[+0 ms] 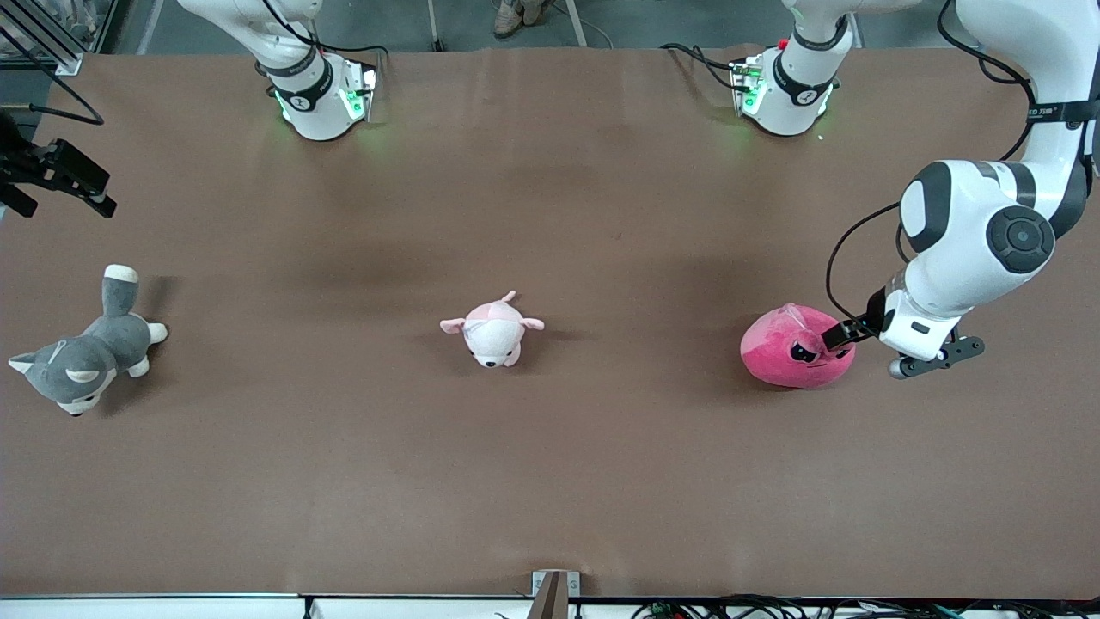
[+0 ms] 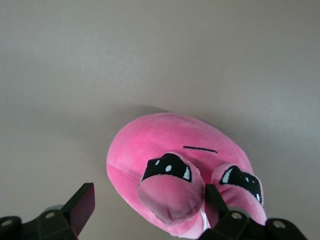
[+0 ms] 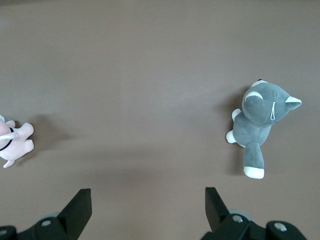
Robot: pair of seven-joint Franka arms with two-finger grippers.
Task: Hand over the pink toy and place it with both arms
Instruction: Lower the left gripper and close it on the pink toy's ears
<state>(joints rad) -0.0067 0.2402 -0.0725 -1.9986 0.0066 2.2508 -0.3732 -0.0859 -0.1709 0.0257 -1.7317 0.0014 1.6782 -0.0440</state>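
The hot-pink blob-shaped toy (image 1: 786,348) lies on the brown table toward the left arm's end. Its angry black eyes and one small flap face the left wrist camera, where the pink toy (image 2: 170,145) fills the lower middle. My left gripper (image 1: 835,337) is down at the toy, open, with the flap between its fingers; one fingertip (image 2: 214,197) touches the plush beside an eye and the other stands apart from it. My right gripper (image 3: 147,194) waits, open and empty, up over the right arm's end of the table, its black fingers (image 1: 101,193) showing at the edge of the front view.
A pale pink-and-white plush animal (image 1: 492,331) lies mid-table, also seen from the right wrist as the same pale plush (image 3: 12,142). A grey-and-white dog plush (image 1: 86,357) lies at the right arm's end. Bare brown table (image 1: 550,481) stretches toward the front camera.
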